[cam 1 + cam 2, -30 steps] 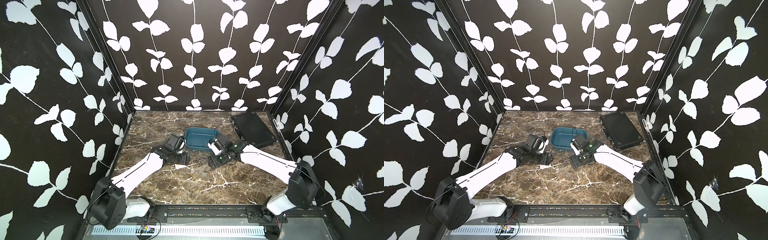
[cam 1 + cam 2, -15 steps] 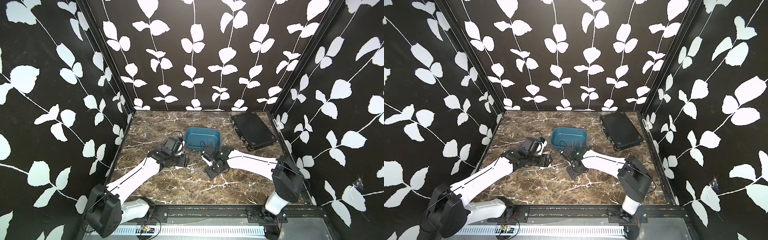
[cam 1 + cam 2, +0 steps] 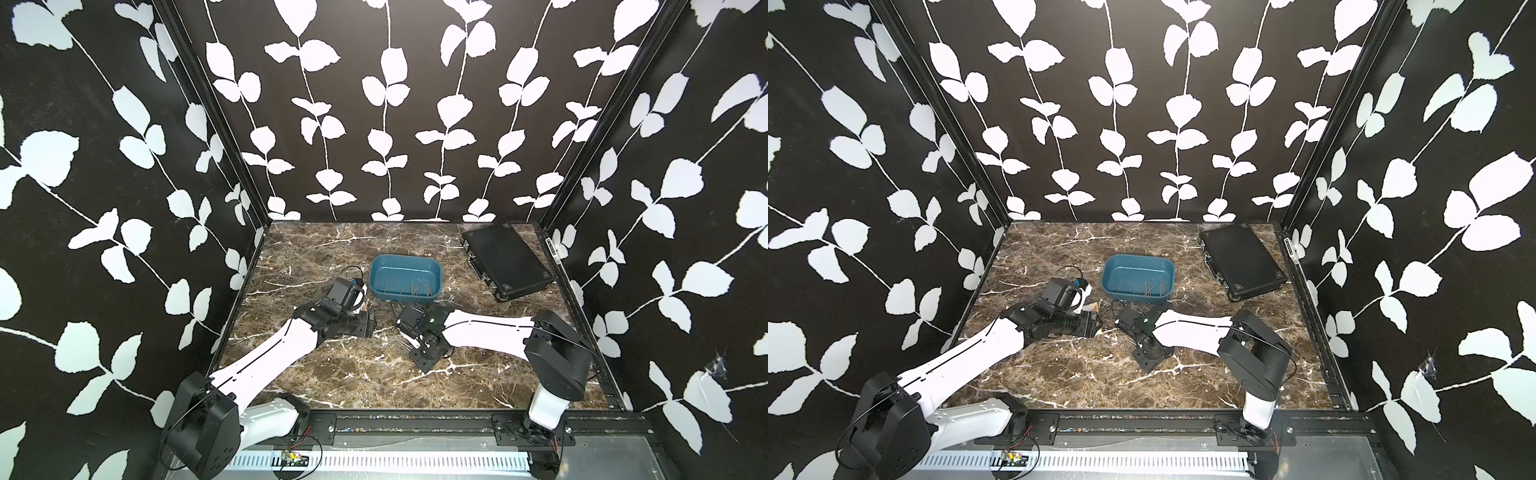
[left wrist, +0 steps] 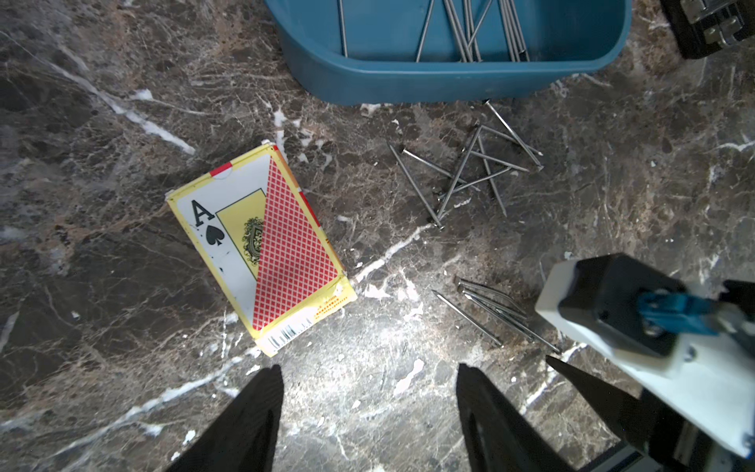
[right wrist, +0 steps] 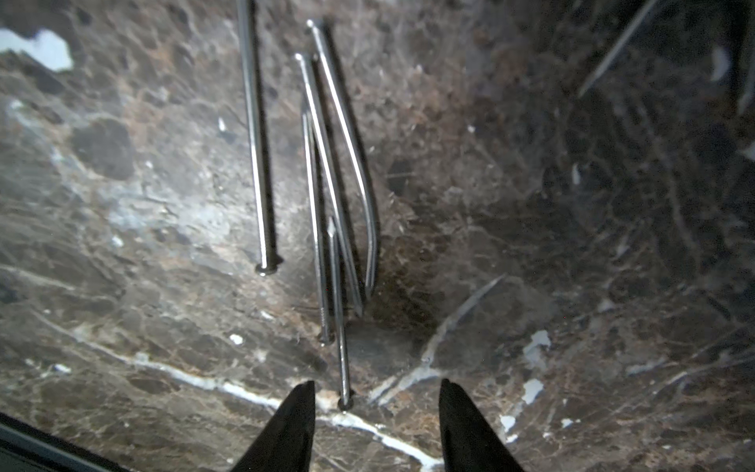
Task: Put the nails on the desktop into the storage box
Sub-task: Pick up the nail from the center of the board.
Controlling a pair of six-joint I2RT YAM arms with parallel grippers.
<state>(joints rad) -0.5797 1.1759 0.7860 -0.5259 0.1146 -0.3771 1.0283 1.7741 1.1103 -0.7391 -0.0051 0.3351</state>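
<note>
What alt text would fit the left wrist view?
The left gripper hangs open over the marble desktop, facing a playing-card box and loose nails. Beyond them, more nails lie in the blue tub.

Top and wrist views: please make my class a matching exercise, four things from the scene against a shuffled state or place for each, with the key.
Things
1. storage box
2. card pack
3. black case
4. right gripper

States or places
a. closed, in a far corner of the desktop
b. jaws apart, a nail head between the tips
c. holds several nails
d. red and yellow, ace of spades showing

Pairs: 1-c, 2-d, 3-a, 4-b
</note>
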